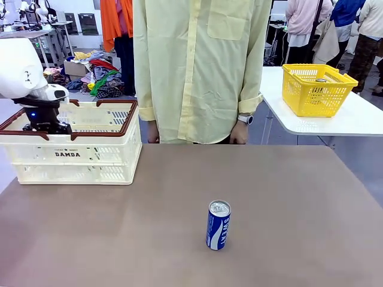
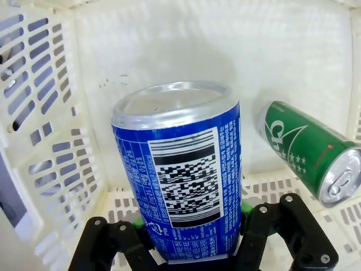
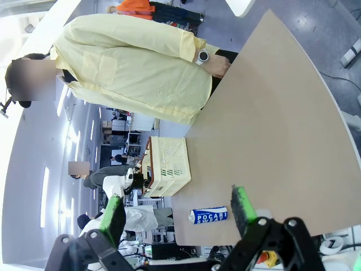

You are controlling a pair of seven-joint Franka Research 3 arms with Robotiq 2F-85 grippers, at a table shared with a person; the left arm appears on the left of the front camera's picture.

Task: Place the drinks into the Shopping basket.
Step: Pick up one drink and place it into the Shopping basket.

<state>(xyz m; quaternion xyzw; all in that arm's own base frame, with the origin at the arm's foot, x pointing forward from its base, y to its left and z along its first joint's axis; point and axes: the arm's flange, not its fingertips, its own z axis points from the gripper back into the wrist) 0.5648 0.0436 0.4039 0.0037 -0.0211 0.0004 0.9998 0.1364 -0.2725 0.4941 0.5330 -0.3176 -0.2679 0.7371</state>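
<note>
Drinks are partly stowed: in the front view a Pocari Sweat can (image 1: 218, 225) stands mid-table, well apart from the far-left Shopping basket (image 1: 78, 158). In the left wrist view, the left gripper (image 2: 192, 217) clasps another blue can (image 2: 180, 169) inside the basket, not yet released, beside a lying green can (image 2: 307, 149). In the right wrist view, the right gripper (image 3: 176, 195) hangs spread and empty.

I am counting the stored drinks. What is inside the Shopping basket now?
Inside the Shopping basket the left tool grips a blue can; a green can lies beside it. The floor behind the blue can is covered, so anything there is hidden.
</note>
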